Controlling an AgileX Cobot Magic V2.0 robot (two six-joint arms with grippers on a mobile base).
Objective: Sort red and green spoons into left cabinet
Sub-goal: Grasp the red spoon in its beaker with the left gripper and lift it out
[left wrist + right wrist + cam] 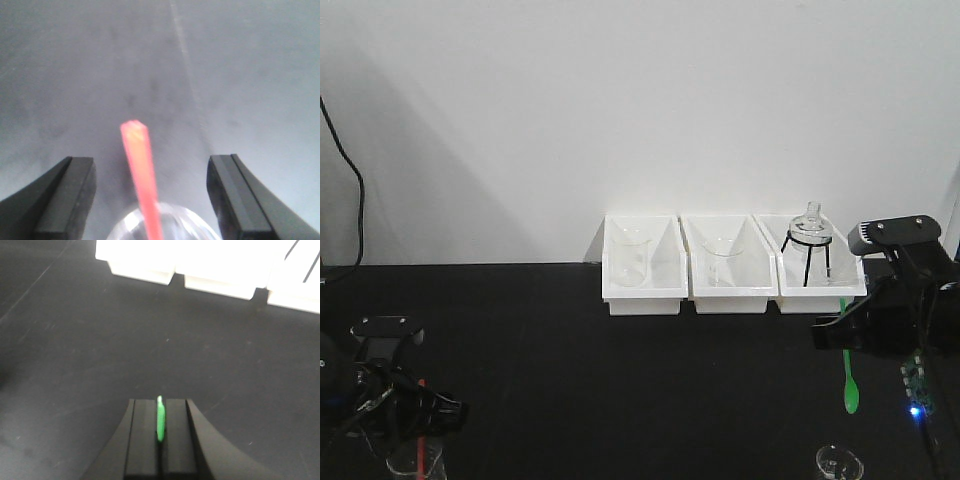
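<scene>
The red spoon (141, 172) stands handle-up in a clear glass beaker (165, 225). My left gripper (150, 160) is open around it, one finger (70, 197) on each side of the handle and neither touching it. In the front view this gripper (432, 410) sits low at the table's front left, over the beaker (415, 462). My right gripper (160, 402) is shut on the green spoon (160, 418), held edge-on between the pads. In the front view the green spoon (851, 385) hangs bowl-down from that gripper (835, 335) above the black table. The left cabinet is the leftmost white bin at the back.
Three white bins (642, 293) stand against the wall at the back of the black table (620, 390). The first two each hold a glass beaker and the right one holds a flask on a wire stand (810, 240). A small glass (838, 463) stands at the front right.
</scene>
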